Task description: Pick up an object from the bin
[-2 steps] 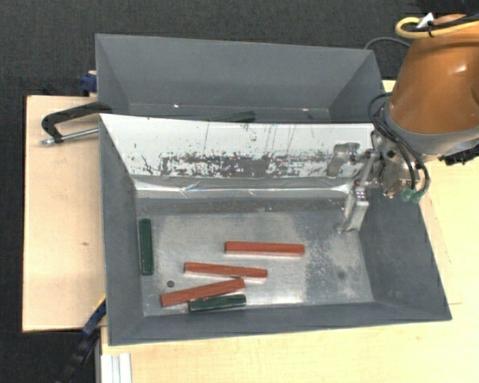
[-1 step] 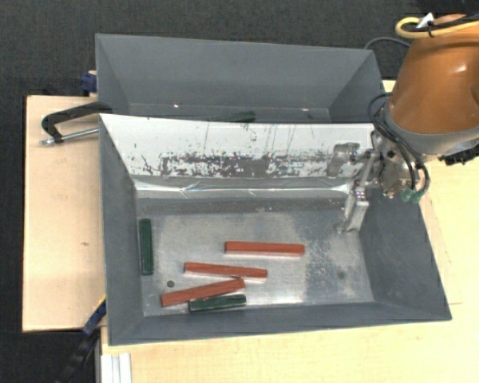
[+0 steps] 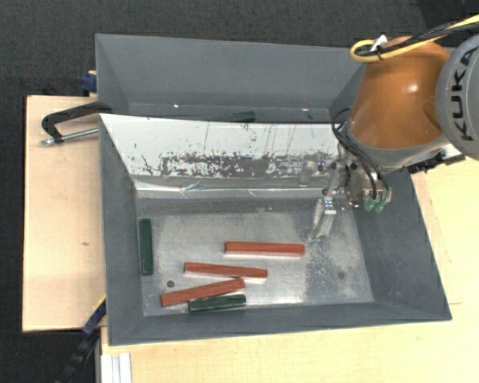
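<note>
The grey bin takes the arm at its right. The jaws hang low just right of a long red bar mid-floor; their spread cannot be told. Two more red bars lie nearer the front, with a green bar beside them.

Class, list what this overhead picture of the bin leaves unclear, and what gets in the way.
- Camera view: the hand is partly hidden under the arm's orange cover; whether it touches the bin floor is unclear from above.
- Camera view: a dark speck near the bin's front-left corner is too small to identify.
- Camera view: whether the frontmost red-brown stick overlaps the dark green stick next to it is unclear.
</note>
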Tool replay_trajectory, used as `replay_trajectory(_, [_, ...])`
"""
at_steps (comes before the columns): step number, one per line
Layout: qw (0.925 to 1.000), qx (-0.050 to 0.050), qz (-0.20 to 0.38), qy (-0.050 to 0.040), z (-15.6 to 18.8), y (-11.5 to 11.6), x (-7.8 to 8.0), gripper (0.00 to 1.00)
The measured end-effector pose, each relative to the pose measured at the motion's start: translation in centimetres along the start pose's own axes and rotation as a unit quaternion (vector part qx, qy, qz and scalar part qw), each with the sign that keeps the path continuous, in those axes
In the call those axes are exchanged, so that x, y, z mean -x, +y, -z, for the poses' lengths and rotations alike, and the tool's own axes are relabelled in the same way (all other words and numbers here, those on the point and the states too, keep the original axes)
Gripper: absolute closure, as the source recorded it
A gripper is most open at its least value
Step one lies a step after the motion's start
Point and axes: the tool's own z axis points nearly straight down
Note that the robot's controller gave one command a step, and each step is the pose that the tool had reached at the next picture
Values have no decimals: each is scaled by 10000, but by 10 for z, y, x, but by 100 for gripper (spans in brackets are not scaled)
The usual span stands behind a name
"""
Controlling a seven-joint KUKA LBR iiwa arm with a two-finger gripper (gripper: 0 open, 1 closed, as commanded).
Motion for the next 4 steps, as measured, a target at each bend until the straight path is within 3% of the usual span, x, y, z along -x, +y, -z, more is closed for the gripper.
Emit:
replay_trajectory(1, [9989, 6, -470, 33, -56, 9, -18, 0])
replay_trajectory(2, [9983, 3, -575, 25, -131, 11, 15, 100])
replay_trajectory(3, [9983, 1, -576, 20, -132, 11, 15, 0])
replay_trajectory(4, [9983, 1, -576, 22, -132, 11, 15, 0])
